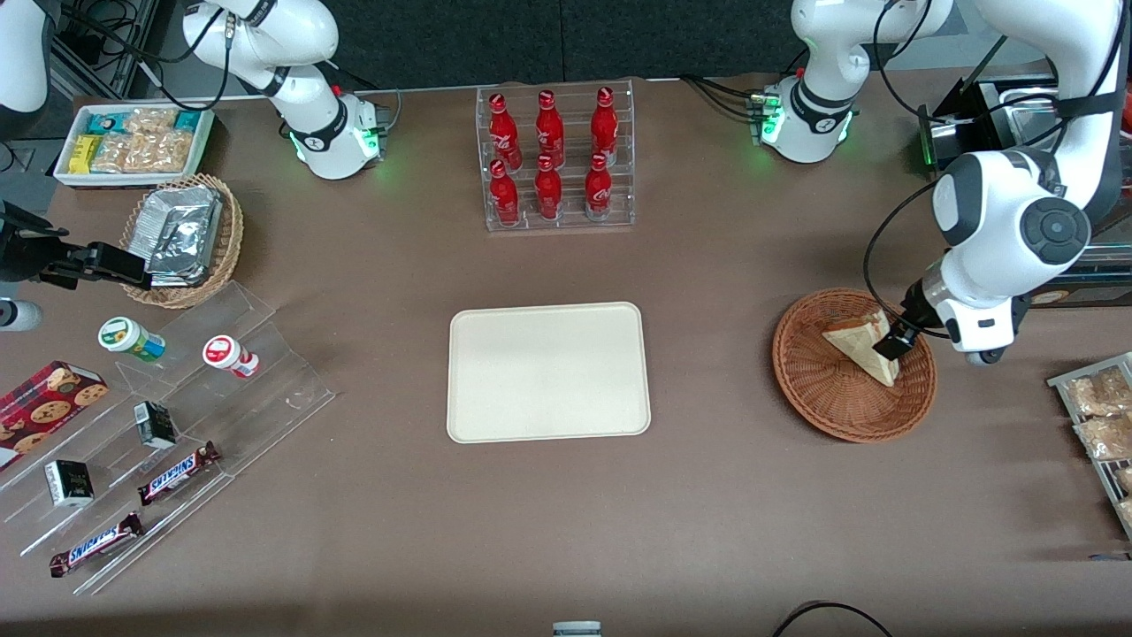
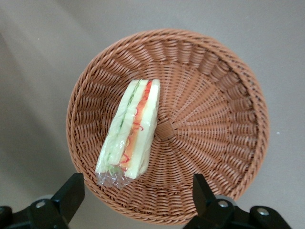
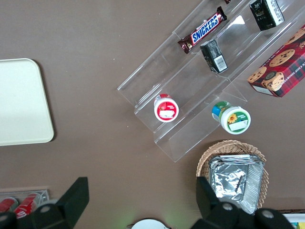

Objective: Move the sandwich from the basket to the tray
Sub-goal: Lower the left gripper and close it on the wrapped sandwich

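Note:
The sandwich, a cream wedge in clear film with red and green filling on its cut edge, lies in the reddish-brown wicker basket toward the working arm's end of the table. My left gripper hangs well above the basket, over the sandwich's wider end. It is open, its black fingers spread wide with nothing between them. The cream tray lies flat and bare mid-table, beside the basket; one end of the tray also shows in the right wrist view.
A clear rack of red bottles stands farther from the front camera than the tray. Toward the parked arm's end are a tan basket of foil packets, a white snack tray and an acrylic stepped shelf. Snack packets lie near the basket.

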`<action>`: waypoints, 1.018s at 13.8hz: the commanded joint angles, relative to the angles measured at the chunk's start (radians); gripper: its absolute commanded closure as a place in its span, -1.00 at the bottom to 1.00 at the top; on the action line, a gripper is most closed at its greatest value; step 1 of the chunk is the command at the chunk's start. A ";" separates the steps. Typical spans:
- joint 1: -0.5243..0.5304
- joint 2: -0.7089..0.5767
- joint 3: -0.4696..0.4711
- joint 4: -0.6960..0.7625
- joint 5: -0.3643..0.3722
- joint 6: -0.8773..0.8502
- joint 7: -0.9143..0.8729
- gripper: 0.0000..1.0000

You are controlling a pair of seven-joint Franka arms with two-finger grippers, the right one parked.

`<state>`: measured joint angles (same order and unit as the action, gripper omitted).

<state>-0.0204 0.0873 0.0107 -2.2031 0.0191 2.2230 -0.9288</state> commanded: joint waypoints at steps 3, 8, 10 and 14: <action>-0.007 0.002 0.002 -0.047 0.053 0.044 -0.033 -1.00; -0.001 0.017 0.003 -0.139 0.053 0.191 -0.038 -1.00; 0.000 0.023 0.005 -0.168 0.054 0.231 -0.038 -1.00; 0.002 0.049 0.006 -0.181 0.054 0.267 -0.038 -1.00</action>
<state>-0.0184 0.1298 0.0145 -2.3765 0.0553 2.4607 -0.9432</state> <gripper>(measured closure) 0.000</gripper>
